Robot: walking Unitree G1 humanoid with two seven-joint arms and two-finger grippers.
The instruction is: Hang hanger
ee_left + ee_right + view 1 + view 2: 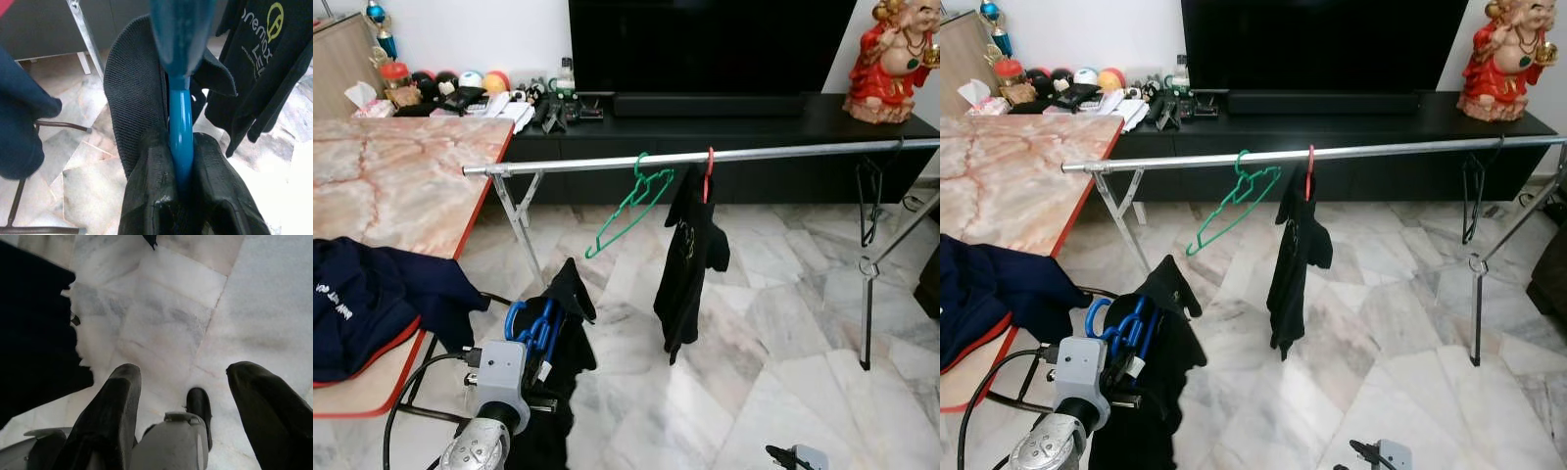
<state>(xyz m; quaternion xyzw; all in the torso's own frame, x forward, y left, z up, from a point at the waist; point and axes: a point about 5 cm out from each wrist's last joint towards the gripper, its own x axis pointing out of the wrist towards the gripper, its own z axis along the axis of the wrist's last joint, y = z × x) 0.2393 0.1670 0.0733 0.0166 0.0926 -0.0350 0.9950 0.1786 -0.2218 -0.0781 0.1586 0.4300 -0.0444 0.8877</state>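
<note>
My left gripper (pixel 540 338) is shut on a blue hanger (pixel 530 328) that carries a black garment (pixel 563 377), held low at the front left, below and short of the rail. In the left wrist view the two black fingers (pixel 146 196) pinch the blue hanger (pixel 180 132) with black cloth around it. A long silver rail (pixel 705 157) runs across the room. On it hang an empty green hanger (pixel 628 204) and a red hanger (pixel 709 171) with a black shirt (pixel 690 259). My right gripper (pixel 183 382) hangs open above the marble floor.
A marble-topped table (pixel 401 186) with a dark blue garment (pixel 372 299) stands at the left. The rail's folding legs (pixel 521 220) and right stand (pixel 867 294) rest on the floor. Behind the rail are a black TV cabinet (pixel 783 122), clutter and a red figurine (pixel 891 64).
</note>
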